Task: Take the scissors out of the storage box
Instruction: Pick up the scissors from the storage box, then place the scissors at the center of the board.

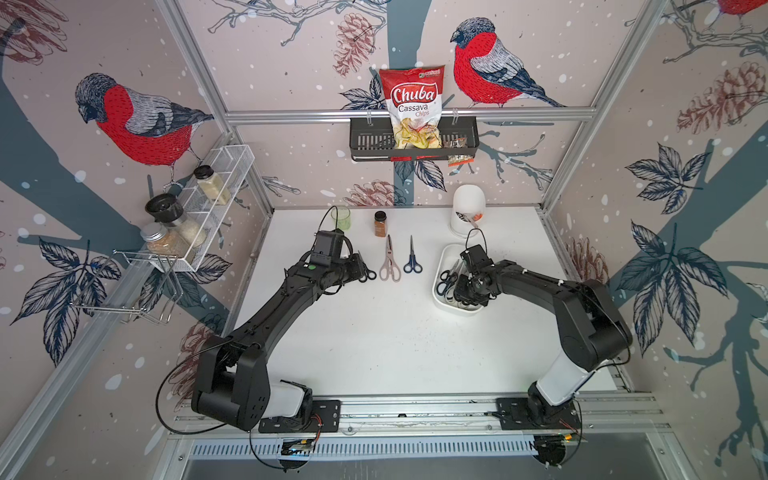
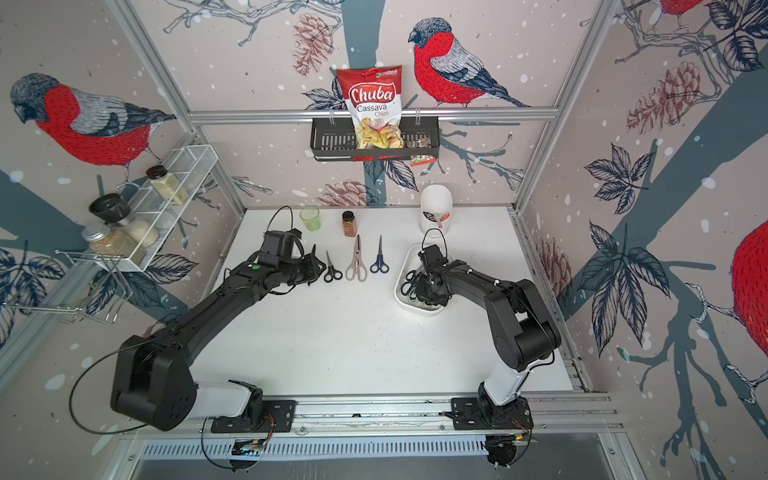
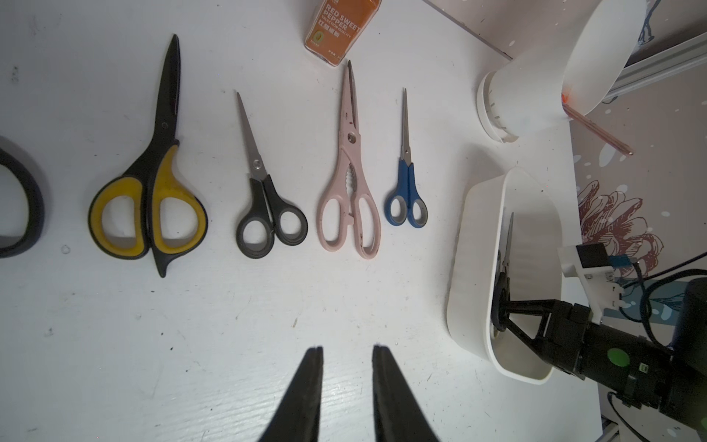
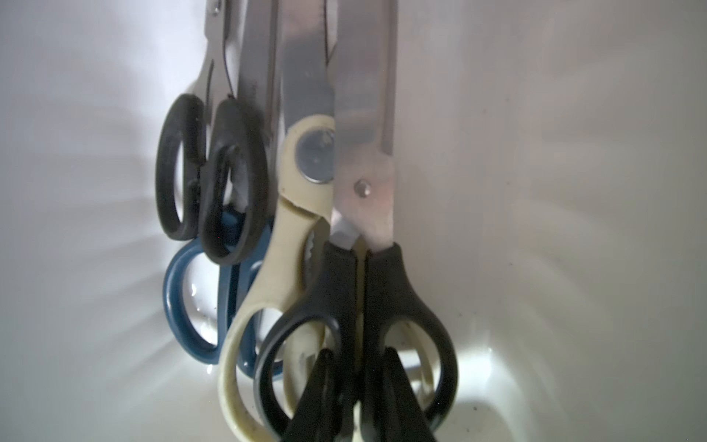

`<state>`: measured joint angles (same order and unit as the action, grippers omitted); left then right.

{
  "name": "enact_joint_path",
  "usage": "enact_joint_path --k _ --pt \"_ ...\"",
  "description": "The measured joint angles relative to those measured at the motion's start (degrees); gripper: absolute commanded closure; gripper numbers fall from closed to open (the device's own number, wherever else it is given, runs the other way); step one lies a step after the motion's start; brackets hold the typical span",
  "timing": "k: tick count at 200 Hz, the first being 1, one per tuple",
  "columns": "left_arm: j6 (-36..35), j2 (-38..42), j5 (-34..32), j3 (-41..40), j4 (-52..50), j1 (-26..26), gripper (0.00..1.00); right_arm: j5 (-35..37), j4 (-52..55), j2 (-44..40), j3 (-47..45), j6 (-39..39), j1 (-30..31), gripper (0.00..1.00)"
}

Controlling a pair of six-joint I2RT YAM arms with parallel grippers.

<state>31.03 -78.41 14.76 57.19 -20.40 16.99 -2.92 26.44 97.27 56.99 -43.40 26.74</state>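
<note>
- Right pincer (image 4: 355, 367) is down in the storage box (image 3: 470, 268), clamped on the handle of the black-handled scissors (image 4: 367, 291).
- Cream pair (image 4: 283, 248), blue pair (image 4: 183, 306) and small black pair (image 4: 180, 164) lie alongside in the box.
- Left pincer (image 3: 348, 349) is apart and empty over the counter (image 3: 229, 325), near the row of scissors (image 3: 257, 165).

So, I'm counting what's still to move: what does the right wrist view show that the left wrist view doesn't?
Right wrist view only: inside the storage box, a short black-handled pair, a blue-handled pair, a cream-handled pair and a large black-handled pair, the right gripper closed on that last one's handle. Left wrist view only: four full pairs on the table, yellow-and-black pair, black pair, pink pair, blue-and-grey pair, plus the open left gripper, a spice jar and a white domed container. Both: the storage box with the right gripper reaching into it.
</note>
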Motion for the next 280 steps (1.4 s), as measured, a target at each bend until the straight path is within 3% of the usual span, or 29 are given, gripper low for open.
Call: enact_joint_path --k 34,126,194,280 --pt "0.00 0.61 -0.04 -1.51 -0.46 0.00 0.72 1.09 1.66 -0.48 1.53 0.17 0.00 1.00" --pt "0.02 2.82 0.02 -4.63 -0.42 0.00 0.72 4.07 6.47 -2.34 7.96 2.78 1.25 1.00" --pt "0.02 4.70 0.26 -6.82 0.26 -1.42 0.72 6.38 11.32 -0.48 18.45 2.34 14.12 1.00" --pt "-1.07 10.54 2.97 -12.13 0.42 -8.22 0.72 6.56 13.92 8.92 22.32 -1.84 26.62 1.00"
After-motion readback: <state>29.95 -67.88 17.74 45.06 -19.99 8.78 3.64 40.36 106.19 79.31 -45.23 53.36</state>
